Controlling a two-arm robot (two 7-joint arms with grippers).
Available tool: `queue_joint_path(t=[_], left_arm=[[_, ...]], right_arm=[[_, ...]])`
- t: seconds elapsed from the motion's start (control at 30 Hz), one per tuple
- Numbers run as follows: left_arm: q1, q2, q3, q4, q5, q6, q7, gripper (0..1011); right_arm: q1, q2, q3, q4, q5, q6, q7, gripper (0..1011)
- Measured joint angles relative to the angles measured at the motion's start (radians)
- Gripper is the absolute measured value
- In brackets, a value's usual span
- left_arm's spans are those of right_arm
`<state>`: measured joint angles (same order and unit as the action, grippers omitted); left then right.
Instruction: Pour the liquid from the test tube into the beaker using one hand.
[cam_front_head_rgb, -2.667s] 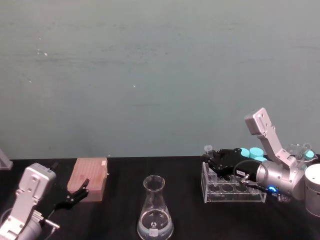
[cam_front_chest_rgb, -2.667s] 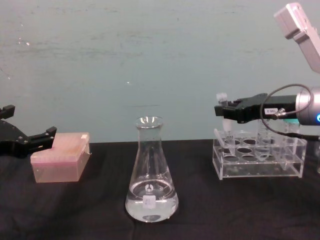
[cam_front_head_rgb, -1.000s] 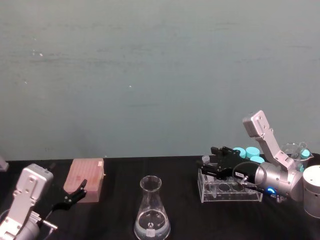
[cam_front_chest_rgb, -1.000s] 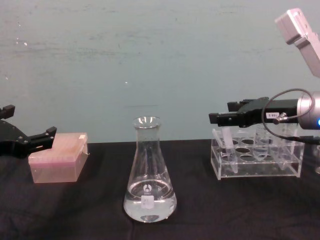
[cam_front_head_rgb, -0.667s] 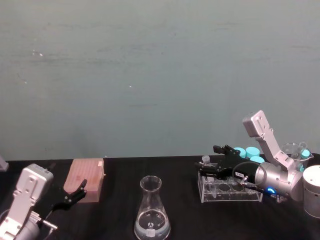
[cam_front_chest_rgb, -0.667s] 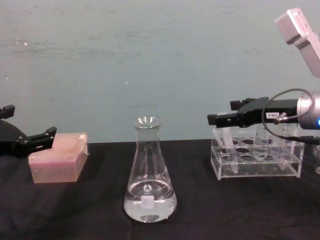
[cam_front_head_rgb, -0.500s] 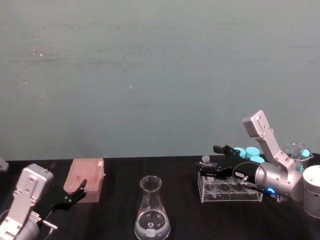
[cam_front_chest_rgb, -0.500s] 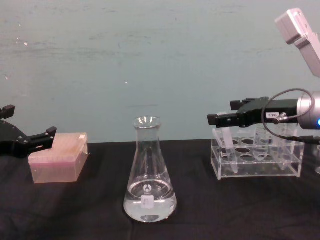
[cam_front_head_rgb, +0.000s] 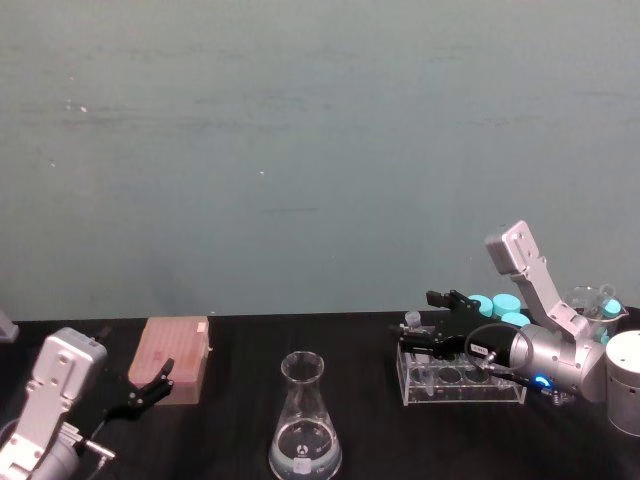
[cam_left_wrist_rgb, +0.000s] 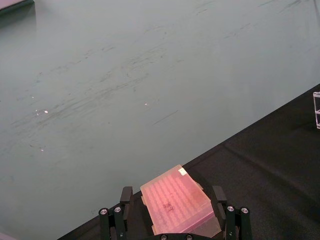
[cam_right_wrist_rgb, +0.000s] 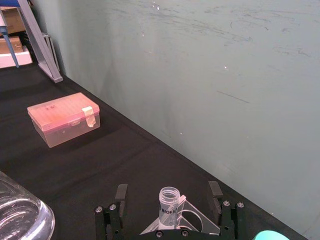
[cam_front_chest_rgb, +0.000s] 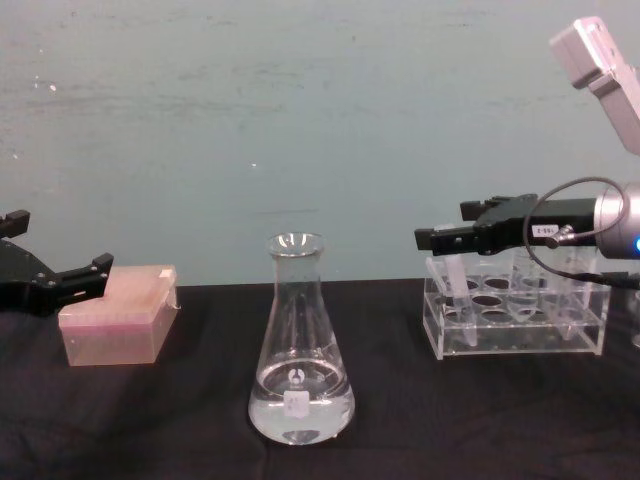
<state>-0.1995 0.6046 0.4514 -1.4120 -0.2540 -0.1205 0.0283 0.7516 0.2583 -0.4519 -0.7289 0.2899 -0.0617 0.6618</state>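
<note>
The tall clear glass conical flask (cam_front_chest_rgb: 300, 345), holding shallow clear liquid (cam_front_chest_rgb: 301, 412), stands mid-table, with a pink lidded tip box (cam_front_chest_rgb: 118, 314) well to its left beside the parked left gripper (cam_front_chest_rgb: 60, 283), fingers spread wide. Right of the flask, the clear plastic tube rack (cam_front_chest_rgb: 515, 322) holds the small slim clear plastic test tube (cam_right_wrist_rgb: 169, 204), tilted in its front-left hole. The right gripper (cam_front_chest_rgb: 432, 240) hovers around the tube's rim, fingers apart, not touching it.

I see my right gripper (cam_right_wrist_rgb: 169, 210) spread wide around the test tube (cam_right_wrist_rgb: 168, 204), not touching it. A pink box (cam_right_wrist_rgb: 64, 118) sits farther off on the black surface (cam_right_wrist_rgb: 125, 160).
</note>
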Motion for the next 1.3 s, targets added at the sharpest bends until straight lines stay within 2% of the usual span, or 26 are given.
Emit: queue_joint_path(t=[1.3], left_arm=[[0.0, 0.0, 0.0, 0.0, 0.0, 0.0, 0.0, 1000]], right_arm=[[0.0, 0.0, 0.0, 0.0, 0.0, 0.0, 0.0, 1000]])
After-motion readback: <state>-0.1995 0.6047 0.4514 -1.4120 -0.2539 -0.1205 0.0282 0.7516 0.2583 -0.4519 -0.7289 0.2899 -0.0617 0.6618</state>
